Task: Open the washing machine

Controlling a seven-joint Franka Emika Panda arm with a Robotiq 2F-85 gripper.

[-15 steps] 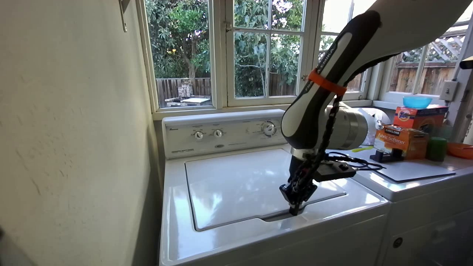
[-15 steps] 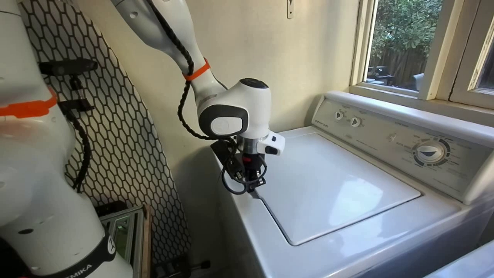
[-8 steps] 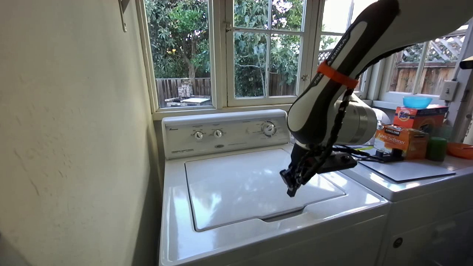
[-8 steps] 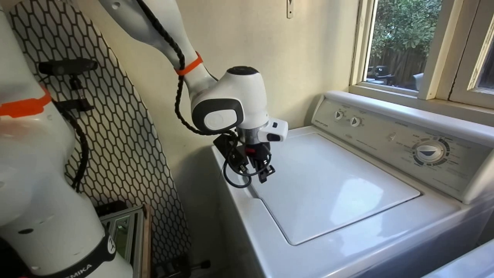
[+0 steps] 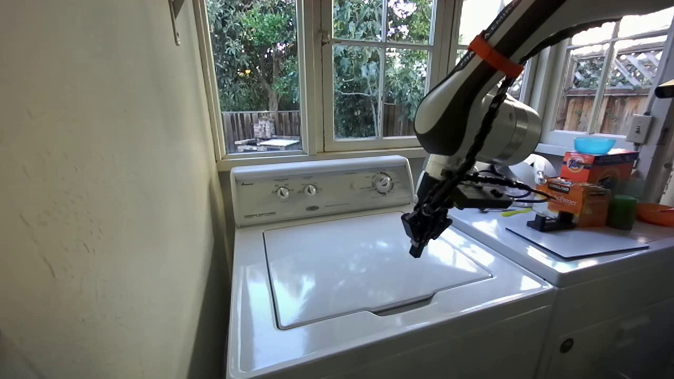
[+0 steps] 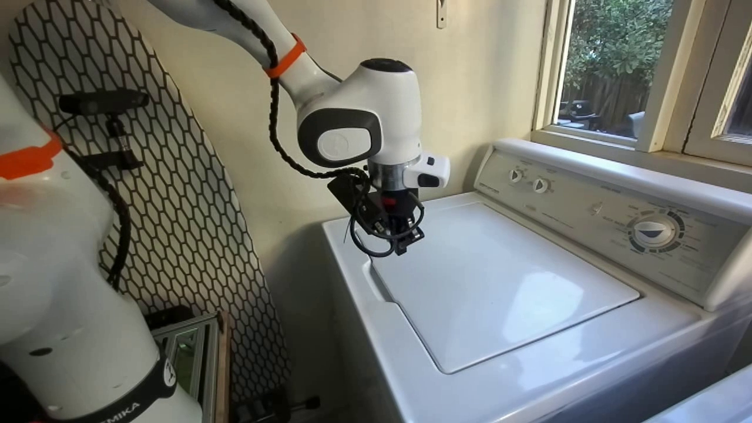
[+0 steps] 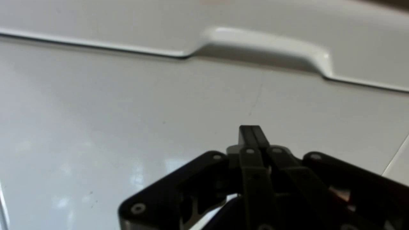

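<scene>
Hand (image 7: 253, 132), closed up tight and holding nothing, hangs above the closed lid (image 5: 347, 263) of the top-loading washing machine (image 5: 337, 332), apparently at the lid-lifting step, which calls next for dipping into the recess (image 7: 255, 57) below and hooking upward.

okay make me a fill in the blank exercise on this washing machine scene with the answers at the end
The lid of the washing machine is ____, not open.
The hand, jaws shut, hovers above it, touching ____.
The bowl on the Tide box is coloured ____.

Missing words: closed; nothing; blue.
</scene>
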